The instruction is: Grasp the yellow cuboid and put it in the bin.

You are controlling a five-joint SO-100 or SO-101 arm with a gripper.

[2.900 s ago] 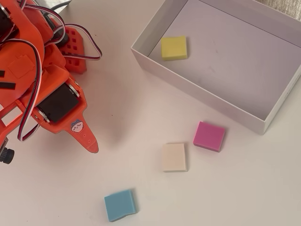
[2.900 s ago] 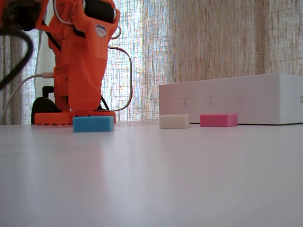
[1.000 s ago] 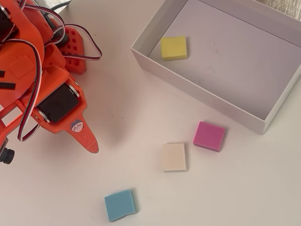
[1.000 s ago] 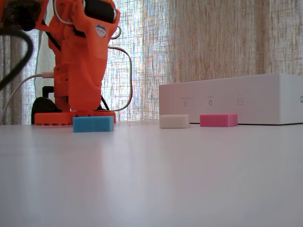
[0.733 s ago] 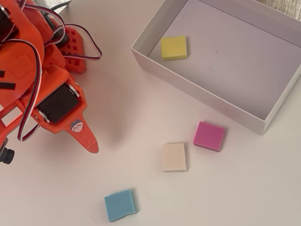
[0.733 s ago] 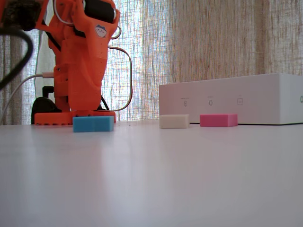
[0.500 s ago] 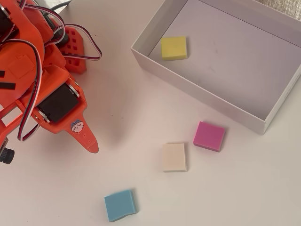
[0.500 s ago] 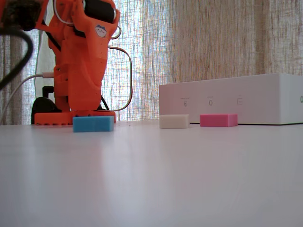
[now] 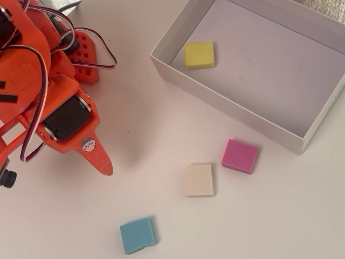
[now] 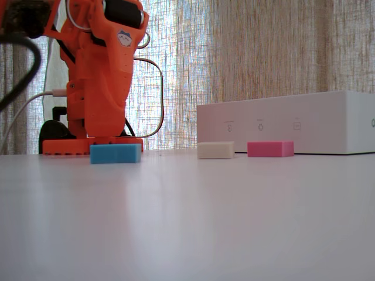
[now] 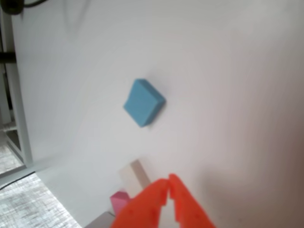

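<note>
Soft daylight fills all three views. In the fixed view it comes through the woven curtain (image 10: 263, 52) behind, leaving the orange arm (image 10: 99, 76) backlit and the near table (image 10: 187, 234) blurred. The overhead view is evenly bright, with faint shadows beside each block. The wrist view is hazy and washed out, its gripper (image 11: 168, 185) soft-edged.
</note>
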